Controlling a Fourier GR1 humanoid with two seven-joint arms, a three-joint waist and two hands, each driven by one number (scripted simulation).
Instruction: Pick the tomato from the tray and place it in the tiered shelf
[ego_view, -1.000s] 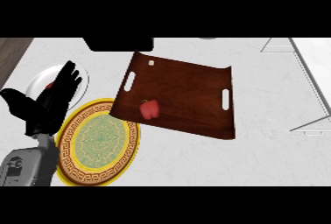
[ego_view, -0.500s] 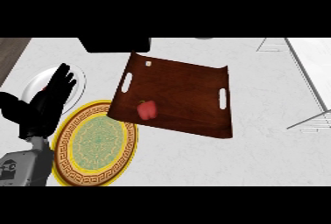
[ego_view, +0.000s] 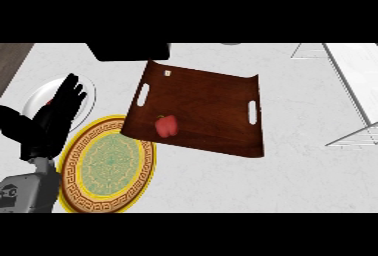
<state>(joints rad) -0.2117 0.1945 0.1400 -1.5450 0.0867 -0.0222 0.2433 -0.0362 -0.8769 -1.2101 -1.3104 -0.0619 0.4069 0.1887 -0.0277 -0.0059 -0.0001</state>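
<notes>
A red tomato (ego_view: 166, 126) lies on the dark brown tray (ego_view: 210, 107), near its front left edge. The white wire tiered shelf (ego_view: 353, 82) stands at the far right, partly cut off by the view's edge. My left hand (ego_view: 46, 122) rests at the far left with its fingers straight and pointing up, well left of the tray and touching nothing. My right hand does not show.
A yellow patterned plate (ego_view: 107, 165) lies left of the tray, close to my left hand. A white plate (ego_view: 40, 95) with something red on it sits behind that hand. A black object (ego_view: 129, 50) stands at the back.
The view has shifted a little, so the tray and plates sit slightly further left in the picture. My left hand keeps its pose.
</notes>
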